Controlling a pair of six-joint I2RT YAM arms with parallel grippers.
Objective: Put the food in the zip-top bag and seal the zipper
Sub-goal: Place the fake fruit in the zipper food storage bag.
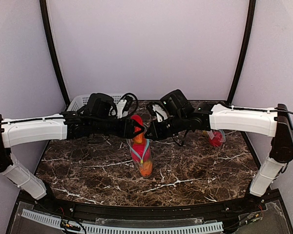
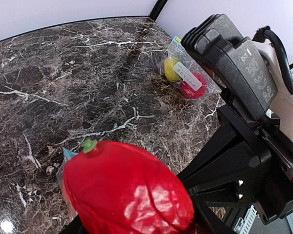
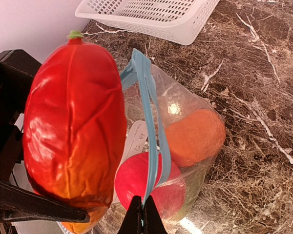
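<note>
I judge the job past its midpoint but not finished: the zip-top bag [image 3: 185,97] stands upright in the middle of the marble table [image 1: 88,165] with its mouth open. Inside I can see an orange fruit [image 3: 195,137] and a round red fruit [image 3: 134,178] above it; something paler may sit at the bottom, but I cannot make it out. My left gripper [image 1: 134,129] is clenched around a long red fruit [image 3: 73,122], holding it stem-up just above and to the left of the bag mouth, not yet inside. My right gripper [image 3: 142,217] is pinched tight on the blue zipper [image 3: 149,112] at the rim, which seems to hold the bag up and its mouth apart. What is left, as I read it, is to lower this fruit in, let it go, and then press the zipper closed along its length. Well off to the right lies a second small bag [image 2: 207,83] holding a yellow-green fruit [image 2: 171,68] and a red one [image 2: 193,90]; I cannot tell whether it is sealed. A white mesh basket [image 3: 151,19] sits at the far left corner.
</note>
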